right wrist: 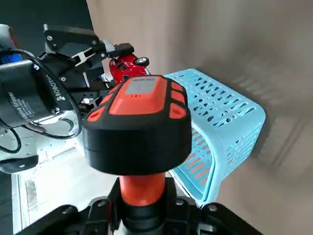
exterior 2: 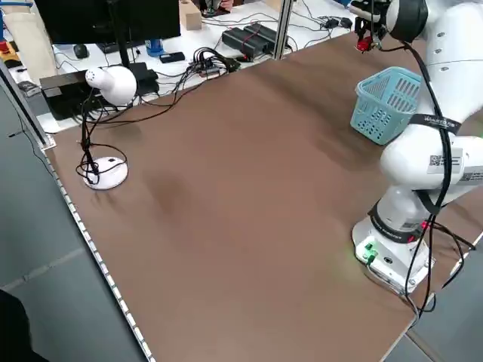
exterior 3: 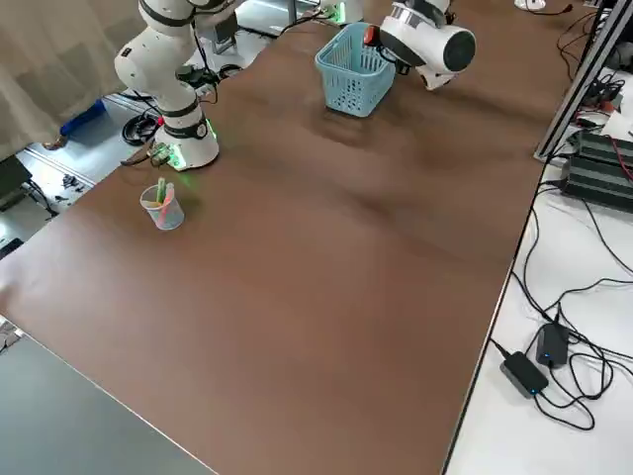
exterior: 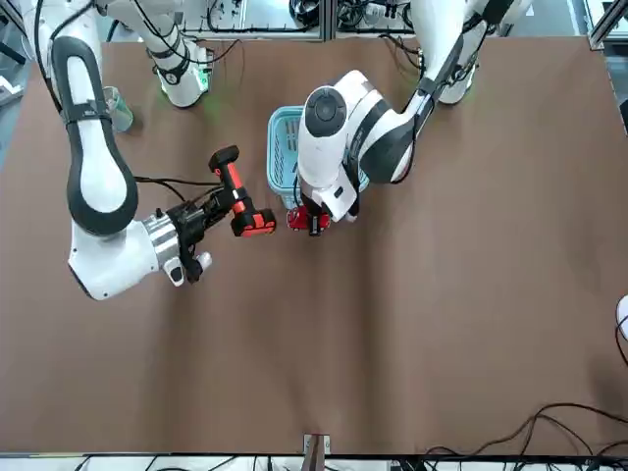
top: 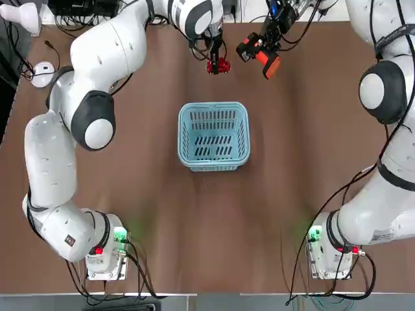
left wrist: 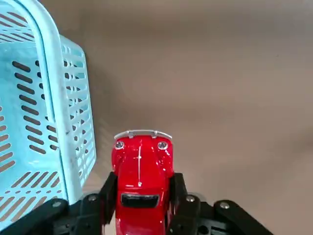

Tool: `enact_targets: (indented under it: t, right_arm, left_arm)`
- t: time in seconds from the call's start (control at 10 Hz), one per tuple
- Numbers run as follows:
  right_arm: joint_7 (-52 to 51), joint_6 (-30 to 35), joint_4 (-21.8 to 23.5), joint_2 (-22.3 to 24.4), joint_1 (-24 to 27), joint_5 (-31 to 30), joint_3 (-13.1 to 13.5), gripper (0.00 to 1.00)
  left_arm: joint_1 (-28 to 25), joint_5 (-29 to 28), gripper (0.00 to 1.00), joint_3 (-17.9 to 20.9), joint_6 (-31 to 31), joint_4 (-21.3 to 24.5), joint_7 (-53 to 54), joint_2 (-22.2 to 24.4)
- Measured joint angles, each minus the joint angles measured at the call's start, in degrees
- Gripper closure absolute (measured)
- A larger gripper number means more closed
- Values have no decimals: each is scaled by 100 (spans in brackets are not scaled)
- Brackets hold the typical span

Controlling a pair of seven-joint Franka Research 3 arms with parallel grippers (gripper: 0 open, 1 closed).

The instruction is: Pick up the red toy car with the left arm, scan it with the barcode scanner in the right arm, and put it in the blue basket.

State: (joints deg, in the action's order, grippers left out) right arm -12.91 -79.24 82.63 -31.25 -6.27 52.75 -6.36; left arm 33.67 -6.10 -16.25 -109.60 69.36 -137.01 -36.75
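My left gripper (top: 216, 61) is shut on the red toy car (top: 219, 66), held in the air past the far side of the blue basket (top: 214, 137). In the left wrist view the car (left wrist: 142, 169) sits between the black fingers (left wrist: 177, 191), with the basket's rim (left wrist: 46, 73) beside it. My right gripper (exterior: 201, 224) is shut on the barcode scanner (exterior: 238, 196), black with an orange head (top: 269, 65). The scanner (right wrist: 139, 122) points its head toward the car (right wrist: 126, 66), a short gap apart.
A white desk lamp (exterior 2: 109, 83) and cables lie at the table's far left edge. A clear cup with pens (exterior 3: 164, 206) stands near the right arm's base (exterior 3: 188, 148). Bare brown table (top: 214, 227) surrounds the basket.
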Motion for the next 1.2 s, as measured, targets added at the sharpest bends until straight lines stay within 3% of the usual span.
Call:
enact_targets:
  t: [0.4, 0.8, 0.9, 1.2]
  right_arm:
    - [-432, 0, 398, 153, 80, -27, 96, 63]
    - [-451, -4, 452, 227, 107, -69, 110, 63]
    - [-295, -22, 392, 253, 123, -291, 127, 63]
    - [821, 150, -432, 428, 232, -1945, 164, 63]
  left_arm:
    - [-1, 0, 52, 4, 0, 0, 2, -1]
    - [-3, 0, 52, 9, 0, -1, 12, 1]
    - [-3, 0, 52, 10, 0, -1, 12, 2]
    - [-7, 0, 52, 10, 2, 3, 12, 36]
